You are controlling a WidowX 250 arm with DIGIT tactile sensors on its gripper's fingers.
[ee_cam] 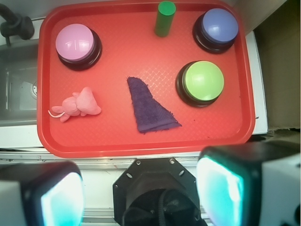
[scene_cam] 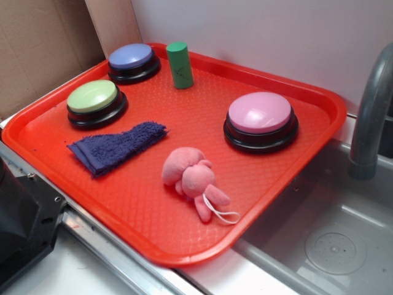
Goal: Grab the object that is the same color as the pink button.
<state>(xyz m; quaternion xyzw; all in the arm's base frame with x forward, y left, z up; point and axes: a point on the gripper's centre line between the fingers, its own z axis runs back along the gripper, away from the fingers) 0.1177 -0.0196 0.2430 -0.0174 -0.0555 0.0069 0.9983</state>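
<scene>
Your claw [ee_cam: 141, 193] hangs high above the near edge of the big red tray [ee_cam: 141, 141], and in the wrist view its two fingers [ee_cam: 221, 188] stand wide apart with nothing between them. The tray lies ahead of the claw and holds everything else. Far ahead and to the left in that view sits the pink button [ee_cam: 75, 43], the green button [ee_cam: 203, 81] sits ahead to the right, and the blue button [ee_cam: 219, 26] is farther off behind the green one. A purple cloth [ee_cam: 148, 106] lies flat almost straight ahead of the claw, between the toy and the green button. A green tube [ee_cam: 164, 19] stands up at the far edge. The little pink plush toy [ee_cam: 79, 104] lies ahead and to the left, nearer to the claw than the pink button and apart from it, with its white string [ee_cam: 55, 113] pointing left.
</scene>
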